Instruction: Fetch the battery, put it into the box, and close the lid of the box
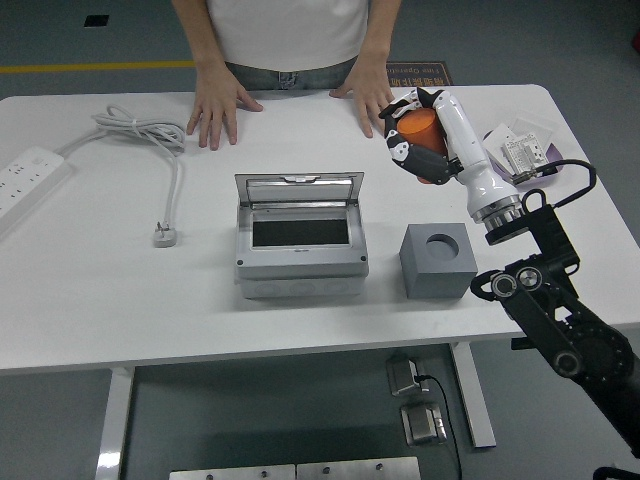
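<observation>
My right hand (412, 140) is shut on the orange cylindrical battery (420, 133) and holds it in the air, above and behind the grey foam block (438, 260), right of the box. The grey box (300, 240) sits at the table's middle with its lid (298, 187) standing open at the back and a dark inside showing. The foam block has an empty round hole in its top. My left arm is out of view.
A person stands at the far side with both hands (215, 105) flat on the table. A white power strip (28, 175) and its cable with plug (165, 233) lie at the left. Small packets (528, 150) lie at the right edge.
</observation>
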Robot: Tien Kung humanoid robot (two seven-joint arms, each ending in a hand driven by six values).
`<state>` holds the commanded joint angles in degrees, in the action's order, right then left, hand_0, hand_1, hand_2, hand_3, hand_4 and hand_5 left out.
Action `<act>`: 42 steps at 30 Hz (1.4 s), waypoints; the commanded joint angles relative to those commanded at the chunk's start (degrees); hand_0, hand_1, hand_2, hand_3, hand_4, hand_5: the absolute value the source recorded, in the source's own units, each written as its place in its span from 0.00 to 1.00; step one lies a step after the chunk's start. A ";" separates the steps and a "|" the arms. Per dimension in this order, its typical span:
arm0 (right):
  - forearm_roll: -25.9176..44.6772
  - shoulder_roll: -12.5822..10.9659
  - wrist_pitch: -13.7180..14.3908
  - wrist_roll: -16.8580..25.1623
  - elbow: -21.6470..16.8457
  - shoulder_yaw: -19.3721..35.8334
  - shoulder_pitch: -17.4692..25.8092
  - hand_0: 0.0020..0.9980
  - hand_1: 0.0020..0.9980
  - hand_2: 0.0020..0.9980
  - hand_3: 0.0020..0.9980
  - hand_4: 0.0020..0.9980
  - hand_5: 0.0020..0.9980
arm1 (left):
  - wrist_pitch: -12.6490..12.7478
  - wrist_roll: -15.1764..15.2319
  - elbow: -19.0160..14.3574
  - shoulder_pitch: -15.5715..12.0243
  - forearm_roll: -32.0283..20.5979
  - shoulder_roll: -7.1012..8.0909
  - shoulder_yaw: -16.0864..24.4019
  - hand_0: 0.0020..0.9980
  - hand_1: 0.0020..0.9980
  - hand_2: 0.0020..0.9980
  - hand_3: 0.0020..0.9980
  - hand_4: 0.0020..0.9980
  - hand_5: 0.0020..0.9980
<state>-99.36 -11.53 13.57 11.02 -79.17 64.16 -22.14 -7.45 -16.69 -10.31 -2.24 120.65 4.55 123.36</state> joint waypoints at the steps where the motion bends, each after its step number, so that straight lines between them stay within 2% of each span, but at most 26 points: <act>1: -1.40 -0.17 -0.37 -0.38 -0.17 -0.51 -0.30 0.07 0.25 0.29 0.31 0.06 0.00 | 0.01 0.01 0.00 0.03 -0.02 0.01 -0.02 0.64 0.66 0.72 0.84 0.89 0.66; 7: -7.76 -1.07 -1.60 -2.06 -1.00 -3.04 -1.53 0.07 0.25 0.29 0.31 0.06 0.00 | 0.01 -0.03 0.00 0.07 -0.13 0.03 -0.14 0.64 0.66 0.72 0.84 0.89 0.66; 12: -8.99 -1.63 -2.79 -3.36 -2.31 -6.47 -2.01 0.06 0.25 0.29 0.31 0.07 0.00 | 0.01 -0.09 0.00 0.01 -0.04 0.10 -0.09 0.64 0.66 0.72 0.84 0.89 0.66; 20: 0.21 -0.58 -4.48 -3.90 -0.28 -7.82 -1.50 0.06 0.24 0.29 0.30 0.07 0.00 | 0.05 -0.05 0.00 0.07 -0.17 0.11 -0.25 0.64 0.66 0.72 0.84 0.89 0.66; 27: 13.04 -0.07 -6.67 -2.34 2.96 -8.42 -0.76 0.07 0.24 0.29 0.30 0.08 0.00 | 0.06 -0.05 0.00 0.08 -0.01 0.14 -0.09 0.64 0.66 0.72 0.84 0.89 0.66; 31: 17.97 -0.17 -6.29 -1.82 2.81 -7.17 -0.45 0.07 0.24 0.29 0.30 0.08 0.00 | 0.05 -0.04 0.00 0.06 0.10 0.10 0.00 0.64 0.66 0.72 0.84 0.89 0.66; 36: 12.00 -0.29 -5.30 -2.96 0.38 -5.56 -0.55 0.07 0.23 0.28 0.29 0.08 0.00 | 0.03 -0.05 0.00 0.00 0.29 0.10 0.18 0.64 0.66 0.72 0.84 0.89 0.66; 42: 3.94 -0.19 -5.11 -3.89 -0.70 -5.51 -0.84 0.07 0.23 0.28 0.29 0.08 0.00 | 0.06 0.02 0.00 0.06 0.21 0.14 0.09 0.64 0.66 0.72 0.84 0.89 0.66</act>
<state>-95.42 -11.71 8.46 7.13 -79.87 58.65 -22.98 -7.39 -16.67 -10.31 -2.17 120.86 4.69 123.45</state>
